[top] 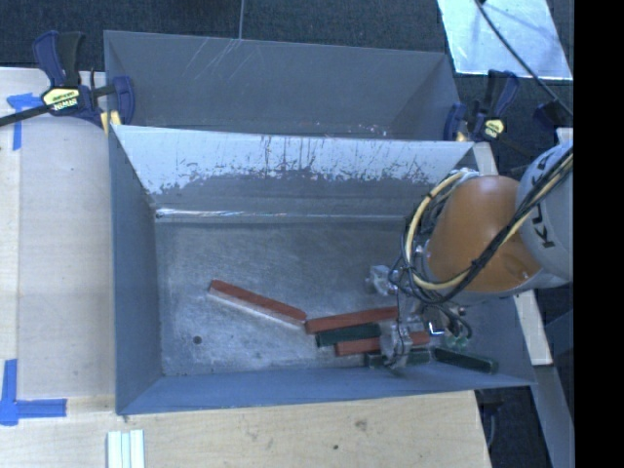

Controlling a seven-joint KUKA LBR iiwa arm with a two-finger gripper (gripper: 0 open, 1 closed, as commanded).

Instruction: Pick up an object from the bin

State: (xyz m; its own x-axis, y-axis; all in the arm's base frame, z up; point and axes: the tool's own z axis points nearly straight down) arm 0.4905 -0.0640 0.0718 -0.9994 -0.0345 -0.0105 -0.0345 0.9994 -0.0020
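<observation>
Camera view: grey metal bin (136,291), arm's orange wrist cover (478,232) at frame right. Jaws sit low at the bin floor's lower right, on a small heap: short reddish-brown flat stick (351,320), dark green bar (346,336), black rod (468,362). Jaws spread or pinching: cannot tell. Long reddish-brown flat stick (255,303) lies left of the heap, mid-floor.

Here's the grey metal bin (136,291) with sloping walls and a scuffed, scratched floor. Left of centre on that floor, a long flat reddish-brown stick (255,302) slants down toward the right. At its lower end lies a second reddish-brown stick (346,321). Just below that, a dark green bar (349,336) and a shorter reddish-brown piece (359,348) bunch at the front right. Another dark bar (468,363) rests by the right wall.
</observation>
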